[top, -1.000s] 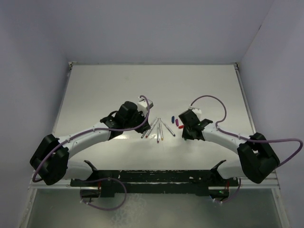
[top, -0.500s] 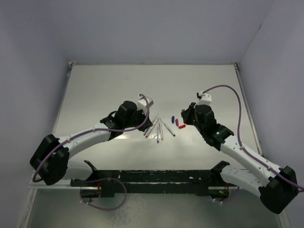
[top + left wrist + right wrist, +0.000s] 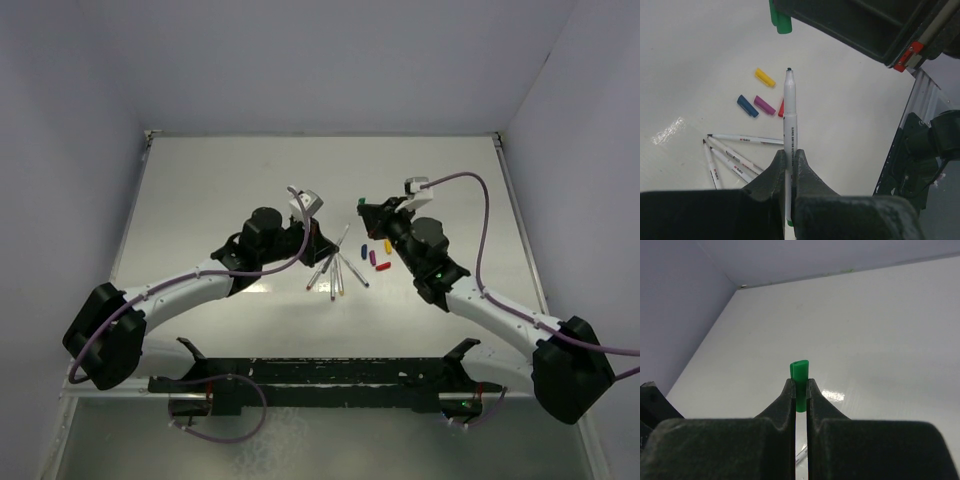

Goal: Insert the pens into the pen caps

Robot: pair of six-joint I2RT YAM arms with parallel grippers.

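The left gripper point(image 3: 789, 167) is clenched on the lower barrel of a thin silvery-white marker pen point(image 3: 790, 115), held clear of the table with its small dark tip pointing away from the fingers. Just beyond that tip, but apart from it and a little off to one side, the right gripper point(image 3: 800, 390) grasps a stubby green plastic cap point(image 3: 800, 371), pinched low so that its upper end stands free above the fingers.

On the white table point(image 3: 700, 50) below lie four thin silvery-white pens point(image 3: 745, 139), fanned loosely and uncapped. Near them lie a stubby yellow plastic cap point(image 3: 764, 77), a blue cap point(image 3: 747, 106), a purple cap point(image 3: 764, 105) and a red cap point(image 3: 781, 108), the last partly hidden behind the held pen.

By my reading no pen is capped yet. The first pair is lifted and roughly facing, not joined; the other four pairs are untouched.
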